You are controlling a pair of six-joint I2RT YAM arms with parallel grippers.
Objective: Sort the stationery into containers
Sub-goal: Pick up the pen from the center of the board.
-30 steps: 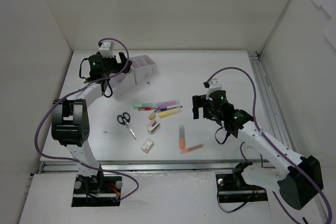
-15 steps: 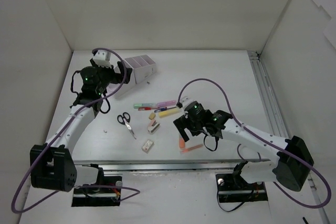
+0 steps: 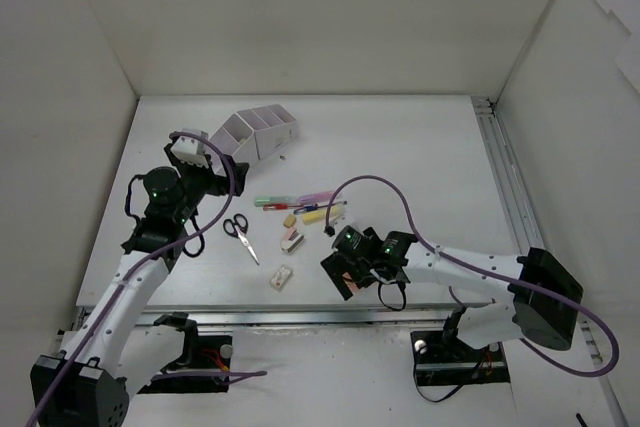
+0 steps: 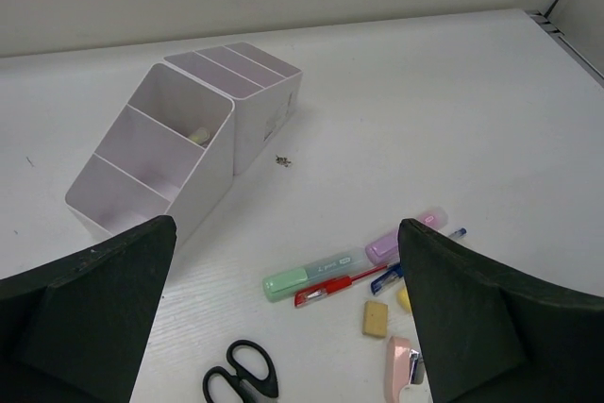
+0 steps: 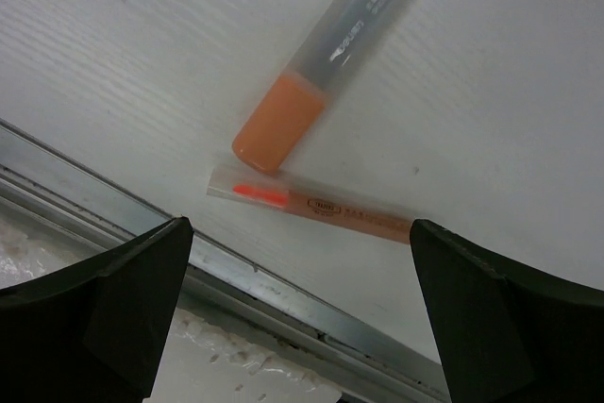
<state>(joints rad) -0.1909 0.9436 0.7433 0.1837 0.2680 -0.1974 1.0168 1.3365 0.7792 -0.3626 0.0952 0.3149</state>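
Recording the right gripper [image 5: 298, 228] hanging low over the near edge of the tabletop [image 5: 113, 63], jaws standing wide apart and holding nothing. Finding two pieces of stationery lying directly ahead of it in the right wrist view: an orange highlighter [image 5: 326, 63] with a clear cap and a slim orange pen [image 5: 321, 203], touching or all but touching at the highlighter's orange end. Noting the highlighter's long axis running diagonally, from upper right down to lower left. Noting the pen's long axis running almost along the line joining the two fingers, just short of the metal rail [image 5: 283, 304]. Judging a wrist turn to be needed before closing on the pen, to avoid meeting it end-on rather than across the barrel; judging the highlighter to be asking for a lesser turn. Placing the left gripper [image 4: 286, 228] well apart from this pair, likewise gaping and carrying nothing, facing the organizer [image 4: 260, 125], with the green highlighter [image 4: 311, 274] and scissors [image 4: 241, 382] lying nearer to it. Assigning the orange pair to the right arm as plainly the closer. Placing the organizer toward the far side of the tabletop, left of centre, well away from that pair.
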